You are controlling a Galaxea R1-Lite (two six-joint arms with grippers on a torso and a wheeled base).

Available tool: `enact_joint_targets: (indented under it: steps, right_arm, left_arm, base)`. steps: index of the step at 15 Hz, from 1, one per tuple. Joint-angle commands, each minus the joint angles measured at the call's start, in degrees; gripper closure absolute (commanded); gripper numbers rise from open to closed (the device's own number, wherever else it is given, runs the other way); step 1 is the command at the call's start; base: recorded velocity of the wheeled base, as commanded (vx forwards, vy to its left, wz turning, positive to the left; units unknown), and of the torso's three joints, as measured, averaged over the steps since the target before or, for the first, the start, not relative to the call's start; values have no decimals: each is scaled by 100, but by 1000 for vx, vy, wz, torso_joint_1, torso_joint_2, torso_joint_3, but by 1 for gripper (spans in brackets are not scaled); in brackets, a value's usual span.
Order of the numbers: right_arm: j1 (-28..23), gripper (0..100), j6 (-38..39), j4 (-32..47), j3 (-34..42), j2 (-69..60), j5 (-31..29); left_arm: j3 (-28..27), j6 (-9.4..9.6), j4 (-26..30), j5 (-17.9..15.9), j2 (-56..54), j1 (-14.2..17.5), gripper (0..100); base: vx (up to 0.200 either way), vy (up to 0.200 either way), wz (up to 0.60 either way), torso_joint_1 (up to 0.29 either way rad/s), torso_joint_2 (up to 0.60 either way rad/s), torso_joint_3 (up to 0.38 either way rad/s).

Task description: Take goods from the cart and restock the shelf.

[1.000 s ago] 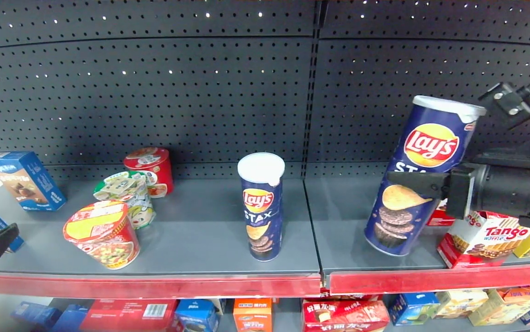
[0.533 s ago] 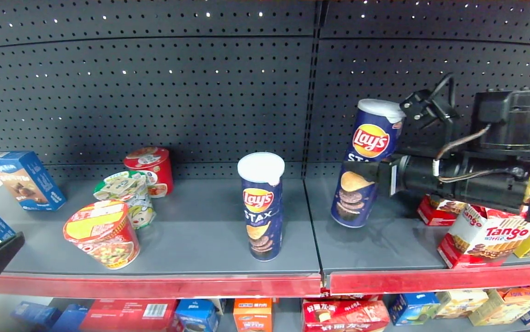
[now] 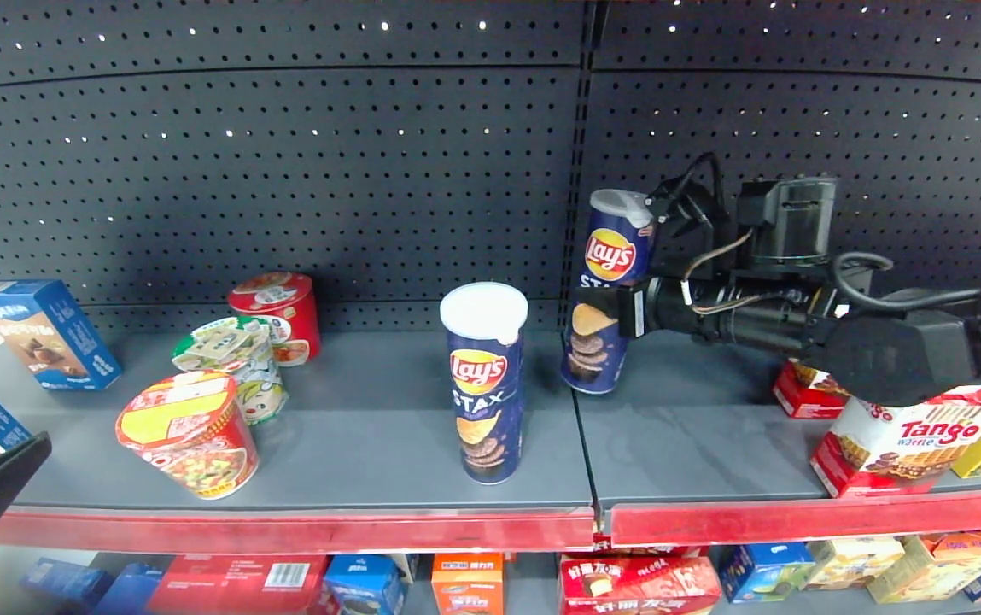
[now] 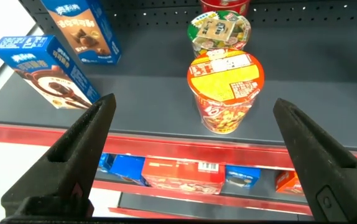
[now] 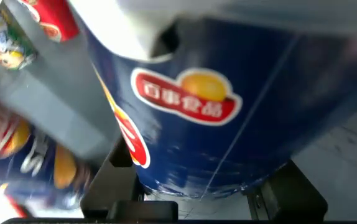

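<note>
Left wrist view first, nearest to us: the left gripper (image 4: 194, 104) hangs off the front edge of the shelf (image 3: 370, 427) near its left end, fingers spread wide and nothing between them; beyond those fingers a red noodle cup (image 4: 227, 90) stands close to that front edge, with two blue boxes (image 4: 48, 71) toward the left end; so that arm has no share in the work right now.

Along the front edge, going right, one chip can (image 3: 483, 384) is upright on the shelf about mid-length, by the seam between the two shelf panels; call that one stocked; a wafer box (image 3: 908, 436) sits near the right end of the front edge.

Further in, here's the action: the right gripper (image 3: 605, 309) is clamped round the waist of a second chip can (image 3: 608, 256), the arm reaching in from the right end; the can is tilted, lid leaning toward the arm, its base low over the seam, behind the standing can and a little right of it; whether the base touches the shelf yet I cannot tell.

Deeper in on the left, a green cup (image 3: 234, 363) sits in front of a red cup (image 3: 281, 312), the red one toward the back edge, by the pegboard wall (image 3: 285, 171).

My read: the placing step is nearly through; what's left is to bring this can upright, set it down and let go; how much remains to fetch from the cart I can't judge.
</note>
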Motion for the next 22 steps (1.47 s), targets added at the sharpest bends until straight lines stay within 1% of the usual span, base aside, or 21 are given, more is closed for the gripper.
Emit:
enact_joint_targets:
  steps: [1, 2, 5, 7, 8, 10, 11, 13, 17, 22]
  right_arm:
    - [132, 100, 2, 17, -269, 369, -7]
    - [229, 100, -7, 26, -339, 475, -7]
    - [290, 100, -7, 26, -454, 642, -16]
    - [290, 100, -86, 8, -515, 817, -16]
    - [255, 100, -226, 8, -629, 923, -7]
    - [229, 100, -253, 43, -875, 1099, -7]
    - [158, 100, -261, 105, -1122, 1213, 11]
    - [149, 100, -261, 281, -1447, 1353, 19]
    - [211, 100, -261, 316, -1877, 1643, 19]
    - [273, 100, -253, 324, -2097, 1802, 11]
  left_arm:
    - [2, 0, 3, 6, 22, -1, 0]
    - [2, 0, -5, 6, 22, -1, 0]
    - [11, 0, -5, -3, 31, -10, 0]
    - [142, 9, -5, -3, 13, -10, 0]
    - [151, 9, -5, -3, 22, -10, 0]
    - [142, 9, -5, -3, 31, -10, 0]
    - [142, 0, -5, -3, 31, -10, 0]
    - [142, 0, -5, -3, 39, -10, 0]
    - [142, 0, -23, -3, 74, -10, 0]
    - [142, 0, -32, -3, 92, -10, 0]
  base:
    - [0, 0, 0, 0, 0, 0]
    - [0, 0, 0, 0, 0, 0]
    - [0, 0, 0, 0, 0, 0]
    - [0, 0, 0, 0, 0, 0]
    - [0, 0, 0, 0, 0, 0]
    - [0, 0, 0, 0, 0, 0]
    - [0, 0, 0, 0, 0, 0]
    - [0, 0, 0, 0, 0, 0]
    - [0, 0, 0, 0, 0, 0]
    - [0, 0, 0, 0, 0, 0]
